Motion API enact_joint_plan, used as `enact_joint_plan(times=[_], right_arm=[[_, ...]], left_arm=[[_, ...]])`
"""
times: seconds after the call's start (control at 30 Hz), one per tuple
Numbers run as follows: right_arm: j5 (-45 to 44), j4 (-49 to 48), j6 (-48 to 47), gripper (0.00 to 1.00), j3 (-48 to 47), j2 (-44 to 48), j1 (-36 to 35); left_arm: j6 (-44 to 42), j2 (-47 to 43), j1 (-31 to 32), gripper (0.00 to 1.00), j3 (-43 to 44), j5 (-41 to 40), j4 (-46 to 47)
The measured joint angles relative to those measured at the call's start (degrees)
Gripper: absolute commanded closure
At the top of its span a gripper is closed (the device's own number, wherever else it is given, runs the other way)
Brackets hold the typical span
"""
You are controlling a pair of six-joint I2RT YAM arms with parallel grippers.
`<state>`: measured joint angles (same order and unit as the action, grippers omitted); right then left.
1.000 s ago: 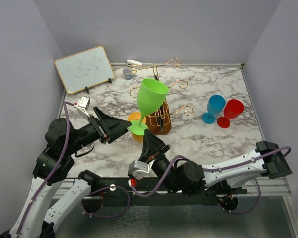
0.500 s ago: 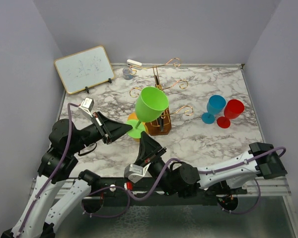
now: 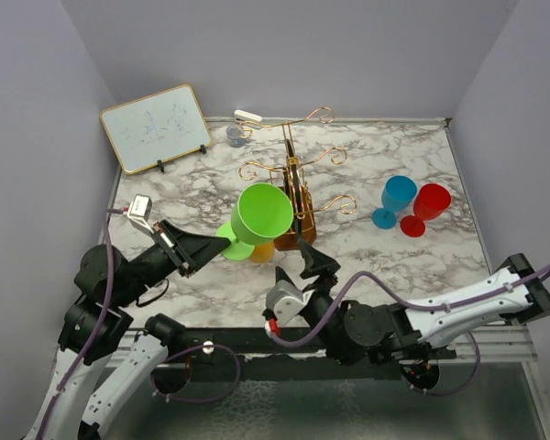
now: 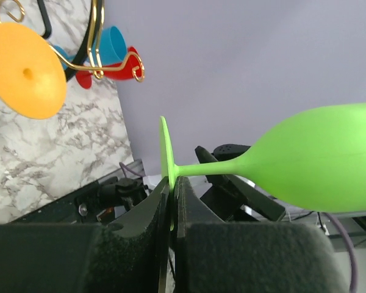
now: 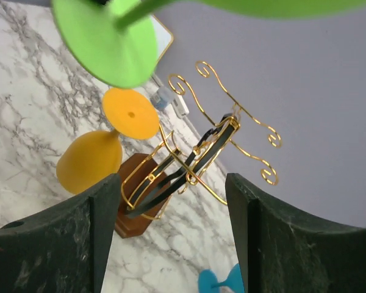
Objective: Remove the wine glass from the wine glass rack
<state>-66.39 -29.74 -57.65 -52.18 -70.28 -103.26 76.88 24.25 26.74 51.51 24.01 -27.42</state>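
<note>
left gripper (image 4: 171,192) is pinching just the thin foot of the green wine glass (image 4: 320,155), right gripper (image 5: 171,183) wide open; I'd swing it slowly clear of the wine glass rack (image 3: 296,194), no tilting

Right end effector (image 3: 316,258) apparently released glass (image 3: 264,213).

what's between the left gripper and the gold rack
In the top view: the green wine glass, its foot clamped in the left gripper, and an orange glass by the rack.
</note>
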Motion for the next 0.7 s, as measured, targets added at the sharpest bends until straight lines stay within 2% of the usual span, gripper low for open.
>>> enact_joint_plan(times=[0.07, 0.2, 0.3, 0.37, 0.43, 0.5, 0.7], right_arm=[[-1.7, 14.0, 13.0, 0.31, -2.8, 2.6, -1.0], [-2.6, 53.5, 50.6, 0.38, -13.2, 4.0, -2.2], [-2.3, 74.3, 70.3, 0.59, -17.1, 4.1, -2.3], [-1.7, 84.1, 78.4, 0.69, -19.0, 4.5, -2.3], [-1.2, 89.3, 83.2, 0.7, -21.4, 5.2, -1.8], [-0.9, 90.3, 84.2, 0.69, -24.2, 7.1, -1.1], [-2.4, 79.3, 72.5, 0.59, -29.0, 14.5, 0.7]], left_arm=[[-0.8, -2.7, 0.0, 1.0, 0.1, -3.2, -1.8], [-1.8, -7.9, 0.0, 1.0, 0.2, -10.2, -5.9], [-2.6, -11.1, 0.0, 1.0, 0.2, -14.1, -8.8], [-3.4, -12.4, 0.0, 1.0, 0.2, -16.0, -10.6], [-4.4, -12.8, 0.0, 1.0, -0.1, -17.2, -12.3], [-5.5, -12.8, 0.0, 1.0, -0.3, -18.0, -14.0], [-8.9, -12.7, 0.0, 1.0, 0.0, -20.0, -18.4]])
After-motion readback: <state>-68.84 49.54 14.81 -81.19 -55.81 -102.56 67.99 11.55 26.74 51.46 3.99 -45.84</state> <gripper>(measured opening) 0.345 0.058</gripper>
